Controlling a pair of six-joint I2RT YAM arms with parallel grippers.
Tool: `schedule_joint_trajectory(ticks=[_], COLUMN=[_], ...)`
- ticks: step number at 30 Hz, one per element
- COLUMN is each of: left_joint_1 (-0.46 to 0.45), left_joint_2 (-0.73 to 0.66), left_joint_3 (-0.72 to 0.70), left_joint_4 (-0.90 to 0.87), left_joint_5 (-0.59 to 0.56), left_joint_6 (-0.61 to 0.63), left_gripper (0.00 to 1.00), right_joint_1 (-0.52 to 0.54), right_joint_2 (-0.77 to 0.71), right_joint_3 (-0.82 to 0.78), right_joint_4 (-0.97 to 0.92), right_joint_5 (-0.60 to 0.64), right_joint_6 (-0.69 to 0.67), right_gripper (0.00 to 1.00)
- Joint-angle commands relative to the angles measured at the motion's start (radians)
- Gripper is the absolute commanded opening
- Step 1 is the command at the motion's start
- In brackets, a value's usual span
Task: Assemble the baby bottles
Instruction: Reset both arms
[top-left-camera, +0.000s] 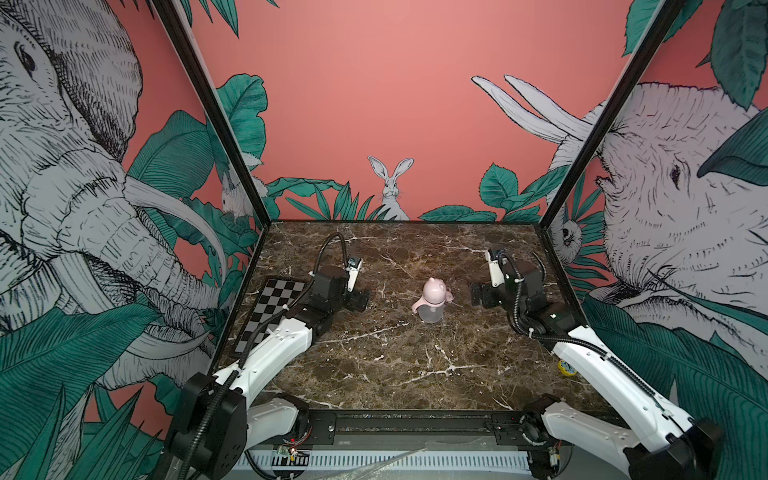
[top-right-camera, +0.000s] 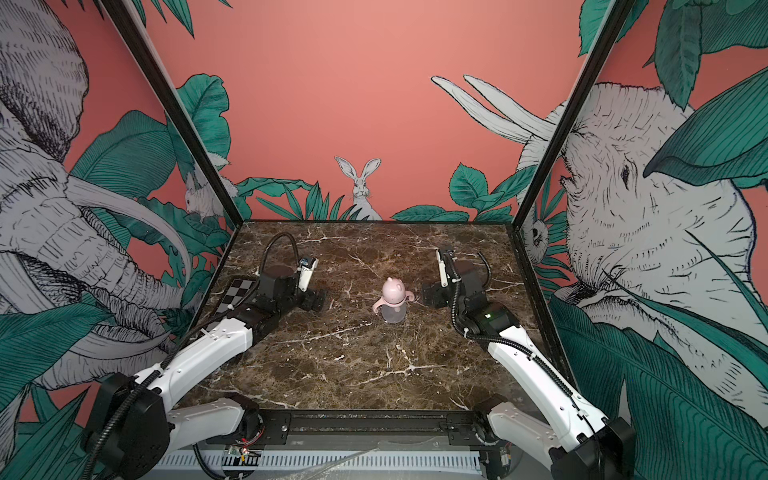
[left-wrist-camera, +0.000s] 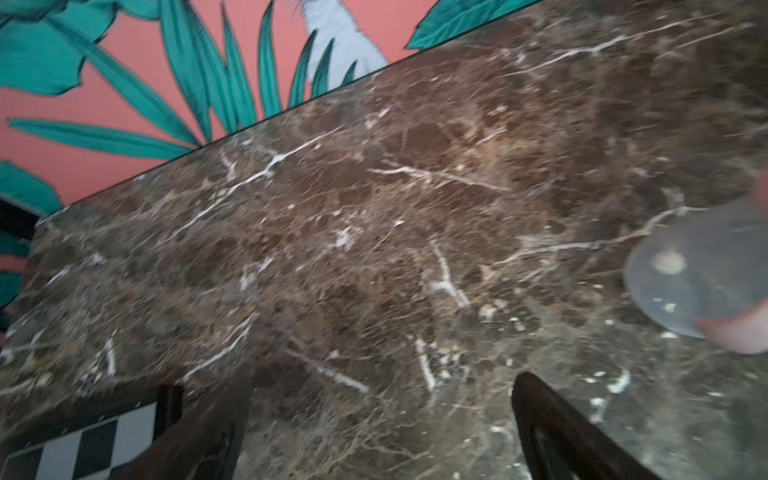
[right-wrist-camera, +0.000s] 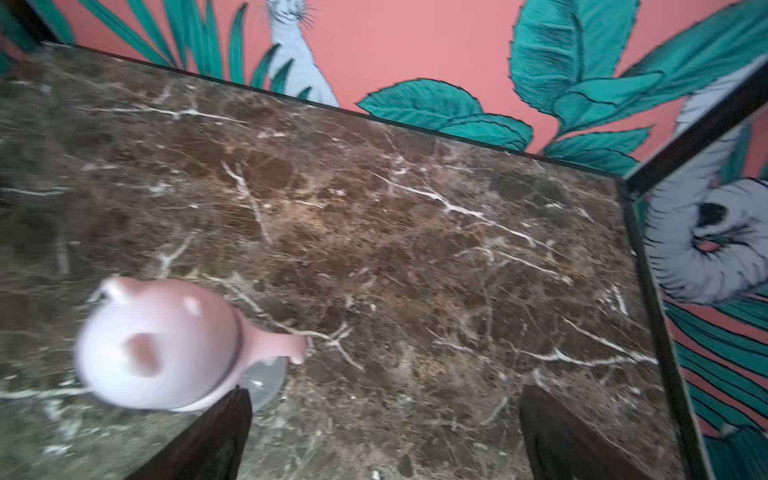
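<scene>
In both top views the baby bottle (top-left-camera: 431, 301) (top-right-camera: 392, 301) stands upright in the middle of the worktop (top-left-camera: 374, 374). It's capped: pink eared dome cap (top-left-camera: 432, 290) on top, pink two-handled ring (top-left-camera: 448, 296) beneath it, clear body (top-left-camera: 430, 315) on the marble. The left tool (top-left-camera: 365, 300) sits low to its left and the right tool (top-left-camera: 473, 294) low to its right, both pointing in at the bottle, both apart from it. A checkerboard (top-left-camera: 270, 307) lies at the left edge, partly under the left arm.

Left wrist view, blurred: the two dark fingers (left-wrist-camera: 552, 436) stand wide apart with only bare marble between them, so this tool grips nothing. The bottle's clear base (left-wrist-camera: 698, 274) just shows at the frame's edge.

Right wrist view: fingers (right-wrist-camera: 561, 440) spread wide here too, nothing between them. The bottle stands just outside one finger, cap (right-wrist-camera: 162, 345) and one handle in sight. That finger doesn't touch it.
</scene>
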Motion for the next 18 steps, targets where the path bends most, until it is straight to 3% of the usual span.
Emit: schedule_joint_trajectory(ticks=[1, 9, 18], left_joint_1=[0.089, 0.246, 0.271], left_joint_2=[0.011, -0.005, 0.182], left_joint_3=[-0.105, -0.197, -0.327], left_joint_4=[0.163, 0.284, 0.777], left_joint_5=[-0.055, -0.043, -0.069], left_joint_6=[0.000, 0.041, 0.090], left_gripper=[0.99, 0.99, 0.99], right_joint_1=[-0.091, -0.307, -0.364], right_joint_2=[0.009, 0.061, 0.401], right_joint_3=[-0.084, -0.426, -0.520], right_joint_4=[0.162, 0.679, 1.201], right_joint_5=[0.090, 0.121, -0.027], right_joint_6=[-0.052, -0.087, -0.132], right_gripper=[1.00, 1.00, 1.00])
